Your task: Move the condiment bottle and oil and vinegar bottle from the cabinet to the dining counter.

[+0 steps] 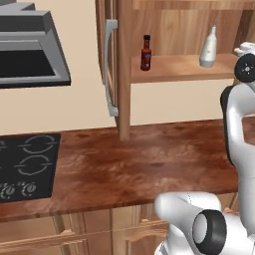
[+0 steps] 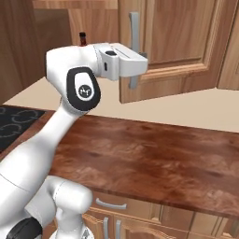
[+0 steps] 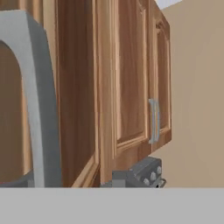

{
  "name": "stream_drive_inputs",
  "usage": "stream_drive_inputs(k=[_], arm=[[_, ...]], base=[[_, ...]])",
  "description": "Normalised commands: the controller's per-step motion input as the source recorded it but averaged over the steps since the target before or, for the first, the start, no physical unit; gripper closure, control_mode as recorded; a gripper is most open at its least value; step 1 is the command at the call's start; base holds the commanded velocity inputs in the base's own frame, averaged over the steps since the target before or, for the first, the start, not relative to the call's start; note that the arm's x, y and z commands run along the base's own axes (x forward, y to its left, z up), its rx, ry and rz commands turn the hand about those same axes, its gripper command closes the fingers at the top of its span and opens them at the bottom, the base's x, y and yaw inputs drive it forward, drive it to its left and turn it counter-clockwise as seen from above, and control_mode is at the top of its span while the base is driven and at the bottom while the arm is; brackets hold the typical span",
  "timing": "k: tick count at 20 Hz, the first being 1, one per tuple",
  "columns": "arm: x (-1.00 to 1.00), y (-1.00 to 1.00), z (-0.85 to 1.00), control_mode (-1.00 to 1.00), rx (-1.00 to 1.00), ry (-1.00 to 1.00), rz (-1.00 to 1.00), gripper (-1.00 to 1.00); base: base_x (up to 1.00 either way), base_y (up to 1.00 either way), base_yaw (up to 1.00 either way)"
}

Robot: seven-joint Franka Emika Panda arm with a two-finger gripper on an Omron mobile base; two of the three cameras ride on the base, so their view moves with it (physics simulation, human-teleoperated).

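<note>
The cabinet (image 1: 174,69) stands open, with both bottles upright on its inner shelf. At the shelf's left is the slim dark condiment bottle (image 1: 146,52) with its black cap; its cap (image 2: 83,36) peeks over my arm in the right base view. The pale oil and vinegar bottle (image 1: 209,47) stands to the right. My gripper (image 2: 142,64) is at the grey bar handle (image 2: 134,28) of the swung-out right door (image 2: 182,46). The hand covers the fingers, so their state is unclear. That handle (image 3: 37,109) looms close in the hand view. The dining counter is out of view.
A reddish wood counter (image 1: 149,164) runs below the cabinet, with a black stovetop (image 1: 25,167) at its left and a grey range hood (image 1: 30,50) above. The left door, seen edge-on, carries its own handle (image 1: 110,69). Another closed cabinet door (image 3: 159,109) lies beyond.
</note>
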Motion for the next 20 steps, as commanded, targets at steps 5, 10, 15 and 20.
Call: stream_drive_inputs(k=[5, 10, 15, 20], arm=[[-1.0, -0.85, 0.31, -1.0, 0.01, 0.0, -0.12, 1.0], [-1.0, -0.88, 0.32, -1.0, 0.01, 0.0, -0.12, 1.0], [-0.98, -0.55, 0.13, -1.0, 0.0, 0.0, -0.12, -1.0], [-0.99, -0.42, 0.18, -1.0, 0.0, 0.0, -0.11, -1.0]], base=[[0.0, 0.0, 0.0], [0.0, 0.0, 0.0], [0.0, 0.0, 0.0], [0.0, 0.0, 0.0]])
